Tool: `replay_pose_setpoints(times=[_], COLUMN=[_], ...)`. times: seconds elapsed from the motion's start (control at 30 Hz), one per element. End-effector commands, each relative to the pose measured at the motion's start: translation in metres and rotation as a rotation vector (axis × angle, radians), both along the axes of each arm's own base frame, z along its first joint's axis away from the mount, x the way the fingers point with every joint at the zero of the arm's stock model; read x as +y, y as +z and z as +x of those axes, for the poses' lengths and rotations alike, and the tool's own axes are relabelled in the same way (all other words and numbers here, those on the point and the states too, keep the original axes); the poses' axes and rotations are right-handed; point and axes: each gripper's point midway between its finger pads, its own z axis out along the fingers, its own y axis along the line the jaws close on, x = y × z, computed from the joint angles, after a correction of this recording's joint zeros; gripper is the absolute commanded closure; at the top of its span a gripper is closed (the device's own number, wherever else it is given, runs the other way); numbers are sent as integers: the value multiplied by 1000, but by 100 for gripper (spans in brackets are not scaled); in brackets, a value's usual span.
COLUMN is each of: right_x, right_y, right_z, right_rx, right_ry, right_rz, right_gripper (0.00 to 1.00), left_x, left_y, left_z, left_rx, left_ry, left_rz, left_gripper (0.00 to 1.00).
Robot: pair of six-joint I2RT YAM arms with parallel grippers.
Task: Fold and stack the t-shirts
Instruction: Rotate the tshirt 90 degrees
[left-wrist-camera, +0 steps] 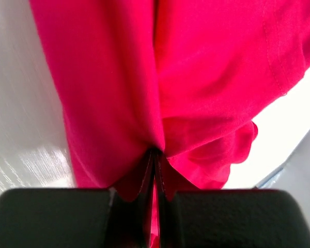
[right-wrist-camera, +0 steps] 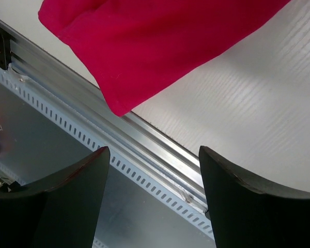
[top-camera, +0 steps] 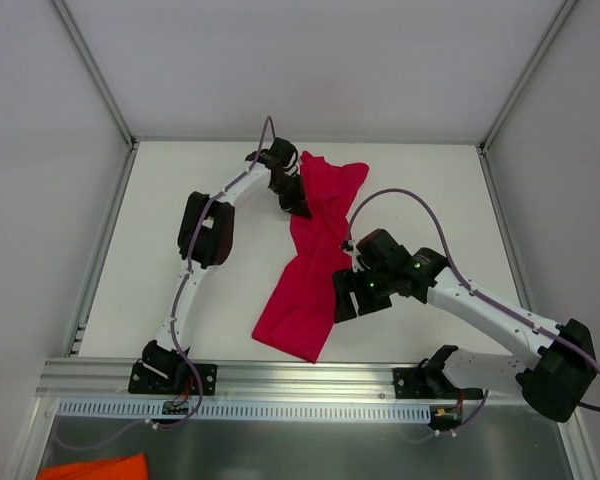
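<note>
Left gripper (left-wrist-camera: 155, 160) is pinching the limp red t-shirt (top-camera: 305, 290) at its far end. Right gripper (right-wrist-camera: 154, 160) is hovering spread, empty. The thin cloth is probably draping and slipping, so hems grip best.

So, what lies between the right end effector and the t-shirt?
In the right wrist view, only metal rail and bare table before the t-shirt.

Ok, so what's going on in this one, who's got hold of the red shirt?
The left gripper is shut on a bunched fold of the red t-shirt at its far end. The shirt lies twisted in a long diagonal strip across the table, not yet folded, with its near corner reaching the metal rail at the table's front edge. The right gripper hangs near that corner with its jaws open and nothing between them.
</note>
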Motion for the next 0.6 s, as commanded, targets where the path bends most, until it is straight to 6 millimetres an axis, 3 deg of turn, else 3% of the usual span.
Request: replay_pose_setpoints(times=[0.0,0.23,0.37,0.57], right_x=[14,-6,-16,-24], right_y=[3,10,17,17], right_z=[-15,-27,-30,-30], right_rx=[46,18,-4,-20], right_ry=[17,-11,-27,-16], right_rz=[56,24,12,-12], right_gripper=[25,25,25,25], left_x=[6,59,89,101], left_y=[4,-15,-16,-3], left_z=[16,31,41,43], left_rx=[-53,-6,17,14], left_ry=[36,156,241,255], left_rz=[41,161,198,148], left_gripper=[98,100,100,99])
